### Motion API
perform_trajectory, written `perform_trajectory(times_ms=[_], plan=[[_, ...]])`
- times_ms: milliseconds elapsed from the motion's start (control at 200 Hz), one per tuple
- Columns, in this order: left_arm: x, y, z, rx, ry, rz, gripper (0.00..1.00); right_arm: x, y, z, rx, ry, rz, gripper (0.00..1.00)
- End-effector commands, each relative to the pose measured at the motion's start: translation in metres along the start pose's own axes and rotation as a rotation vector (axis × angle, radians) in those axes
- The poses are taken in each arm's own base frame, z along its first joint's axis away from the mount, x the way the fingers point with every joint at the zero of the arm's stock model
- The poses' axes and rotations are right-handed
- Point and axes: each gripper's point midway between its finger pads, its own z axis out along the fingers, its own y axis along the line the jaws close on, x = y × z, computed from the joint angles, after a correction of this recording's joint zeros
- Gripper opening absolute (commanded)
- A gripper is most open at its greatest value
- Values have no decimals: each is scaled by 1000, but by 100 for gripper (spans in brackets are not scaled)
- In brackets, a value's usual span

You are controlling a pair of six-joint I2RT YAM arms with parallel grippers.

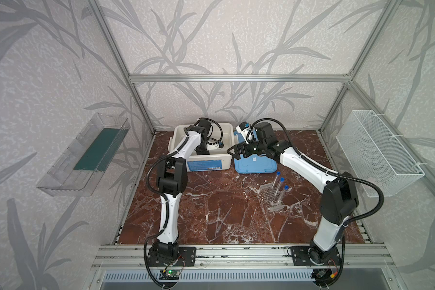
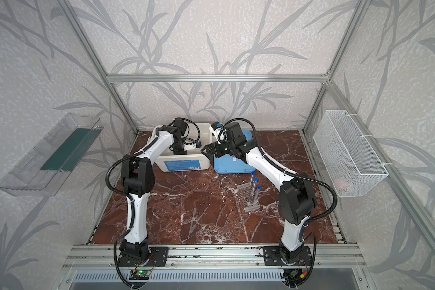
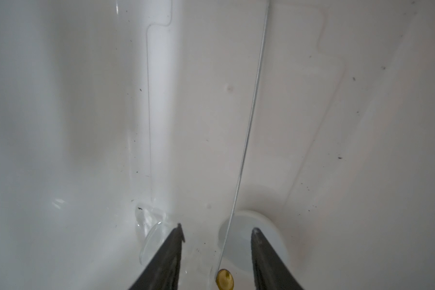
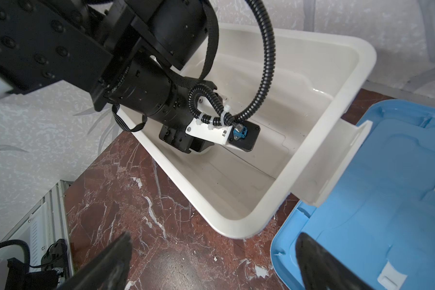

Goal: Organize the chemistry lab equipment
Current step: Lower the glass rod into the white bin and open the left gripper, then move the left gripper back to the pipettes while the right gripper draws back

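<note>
1. Left gripper [image 3: 217,228], inside the far white tub [image 1: 227,158]: jaws apart, grasping nothing; the thin glass rod [image 3: 251,113] lies loose between them.
2. White dish [image 3: 239,238] and clear jar [image 3: 151,236] lie just beside it.
3. Right gripper [image 1: 232,151]: spread wide, empty, by the blue lid [image 1: 256,165].
4. Judged: rod stowed. Next, lift clear and fetch the pipette [image 2: 193,218], near centre.

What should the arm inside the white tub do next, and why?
Probably lift the left gripper straight up out of the white tub. Its jaws stand apart, and the thin glass rod lies free between them, near the small white dish and small clear jar. The clear pipette lies on the table, not yet stored.
</note>
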Motion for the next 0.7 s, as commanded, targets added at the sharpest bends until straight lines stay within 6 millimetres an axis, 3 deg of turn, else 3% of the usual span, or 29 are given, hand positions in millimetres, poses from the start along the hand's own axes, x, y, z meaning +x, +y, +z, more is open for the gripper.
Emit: perform_trajectory(times_ms=[0,50,100,305,420,560,695], plan=[[-1,13,-38,-71,-48,-19,50,-6,6,-15,10,-15,-22,99],[-2,16,-46,-82,-72,-24,52,-6,8,-17,9,-17,-22,99],[-2,15,-55,-82,-88,-27,66,-7,9,-20,12,-21,-23,99],[0,23,-84,-135,-120,-70,70,-11,12,-30,23,-36,-25,99],[-4,28,-102,-167,-174,-95,85,-18,19,-45,24,-63,-33,99],[-5,29,-119,-185,-213,-128,85,-19,22,-56,33,-75,-36,99],[-11,40,-150,-271,-303,-214,86,-17,26,-70,48,-86,-41,99]])
